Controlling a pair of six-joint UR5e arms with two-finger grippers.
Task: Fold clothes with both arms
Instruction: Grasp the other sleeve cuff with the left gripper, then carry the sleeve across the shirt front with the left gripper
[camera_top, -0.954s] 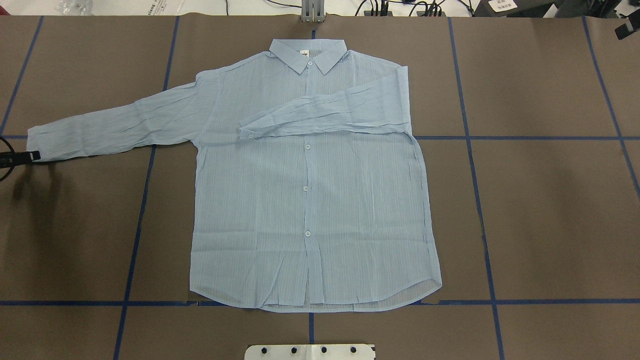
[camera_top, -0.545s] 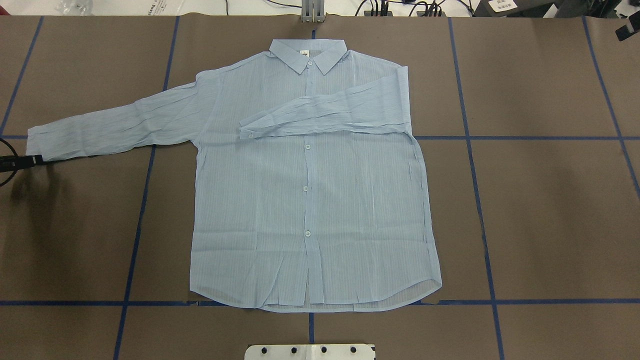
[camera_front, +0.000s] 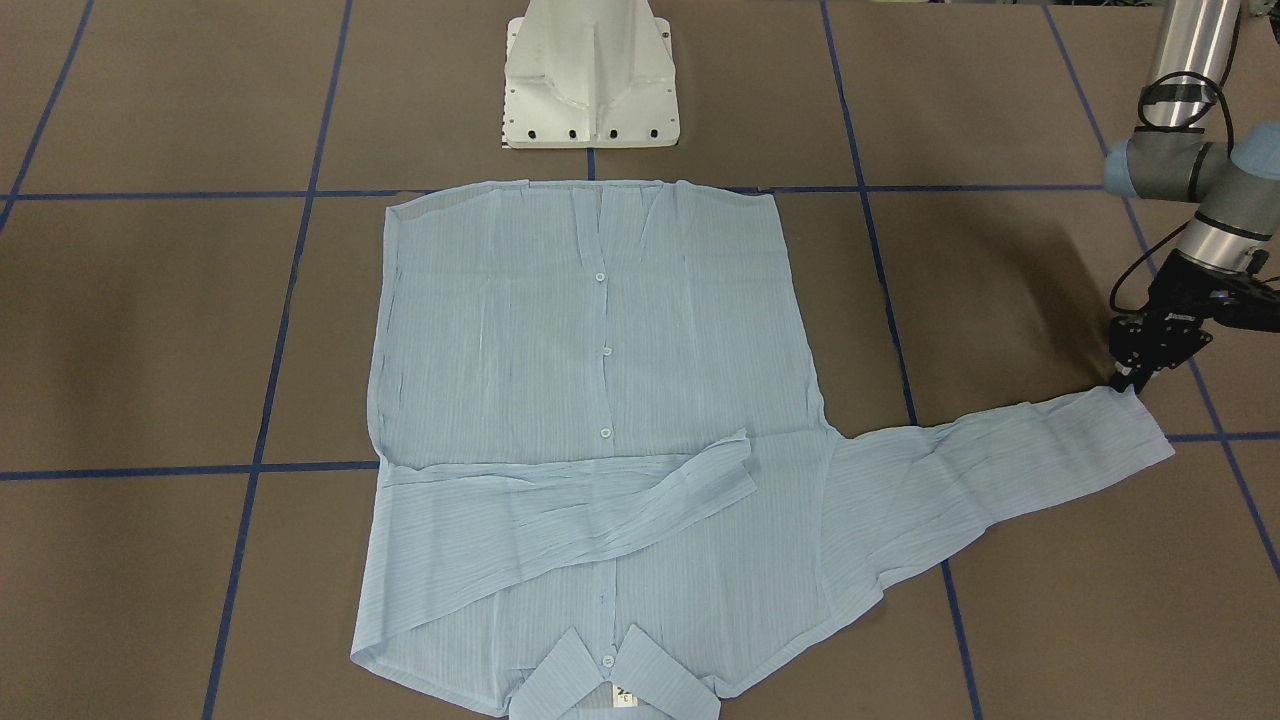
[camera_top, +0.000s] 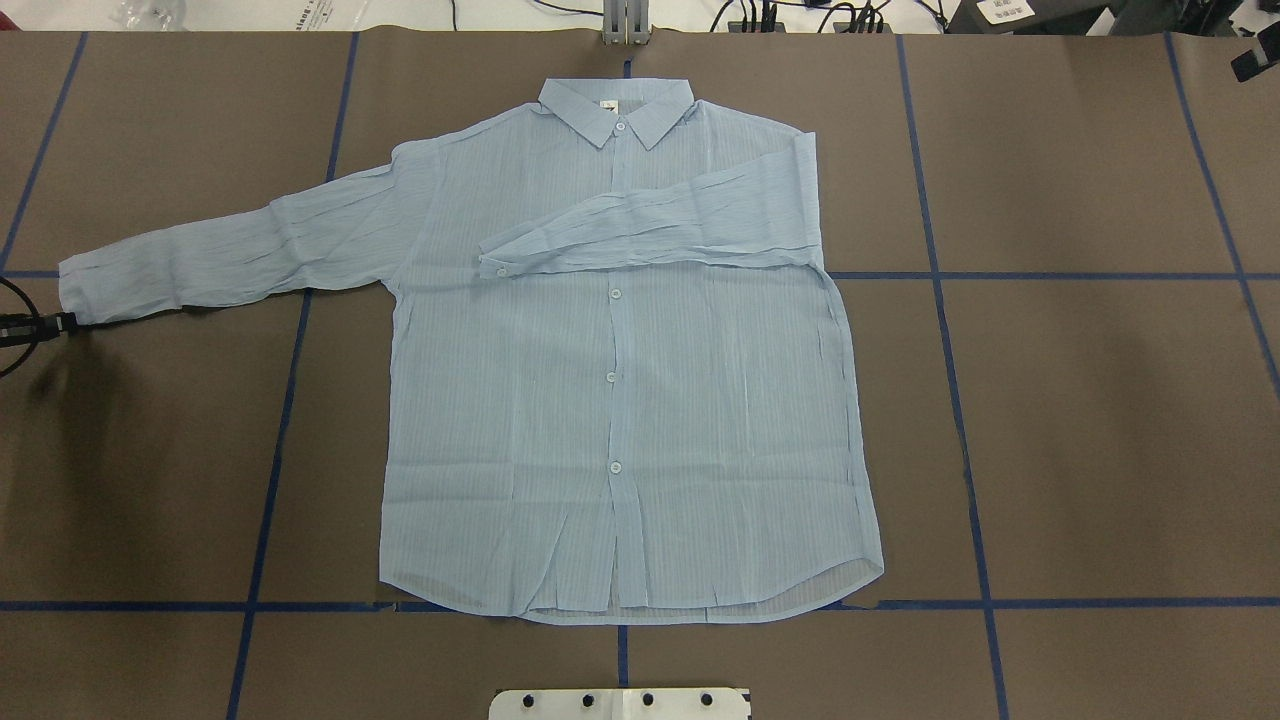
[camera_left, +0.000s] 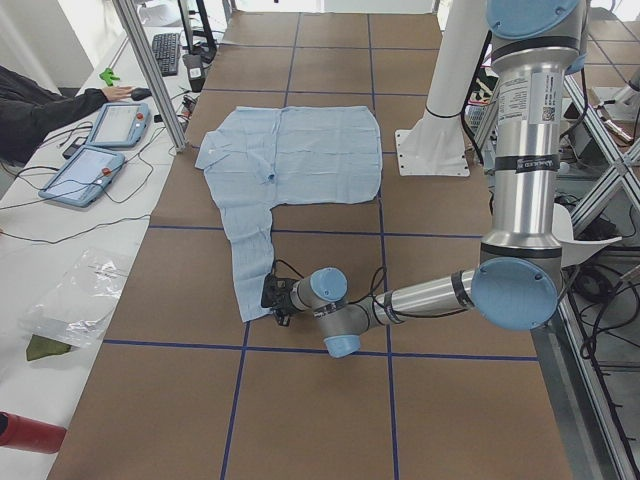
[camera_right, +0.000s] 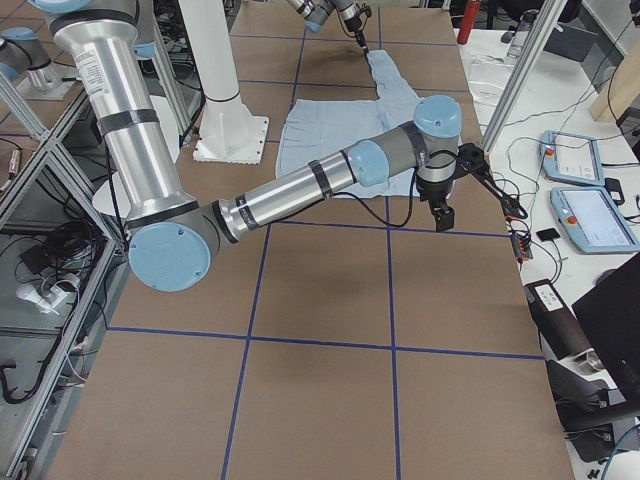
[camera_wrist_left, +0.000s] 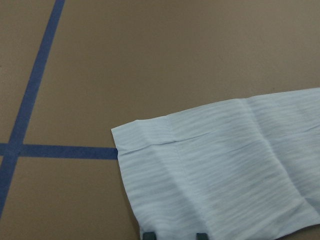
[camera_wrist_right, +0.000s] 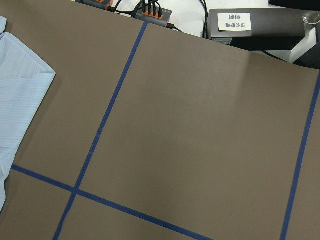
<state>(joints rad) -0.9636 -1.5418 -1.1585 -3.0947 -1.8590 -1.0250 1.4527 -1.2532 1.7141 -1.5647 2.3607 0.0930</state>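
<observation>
Shirt (camera_top: 620, 400) lay flat and buttoned, front up, in the middle of the table (camera_top: 1100, 400), with its collar (camera_top: 615, 105) on the far side and its hem toward the base (camera_front: 590, 80). The folded sleeve (camera_top: 650, 230), on the robot's right, was laid across the chest. The other sleeve (camera_top: 250, 245) ran straight out toward the robot's left, its long axis slanting slightly back toward the robot. Its cuff (camera_top: 85, 290) was the outermost part of the garment. The left gripper (camera_front: 1125, 383) sat low at the cuff's corner nearest the robot, touching or just beside the cloth. In the left wrist view its fingertips (camera_wrist_left: 148, 234) showed only a small gap between them at the cuff's edge. The jaws looked nearly closed, though the frame cut off the contact itself. From the tool, the sleeve stretched away to the robot's right, toward the shoulder. A fold would probably carry the cuff along that axis and over the body, to lie by the folded sleeve. The left arm was plainly the nearer one. The right gripper (camera_right: 445, 215) hung above the table, well apart from the sleeve, off the far right corner. I could not tell how its jaws stood.
</observation>
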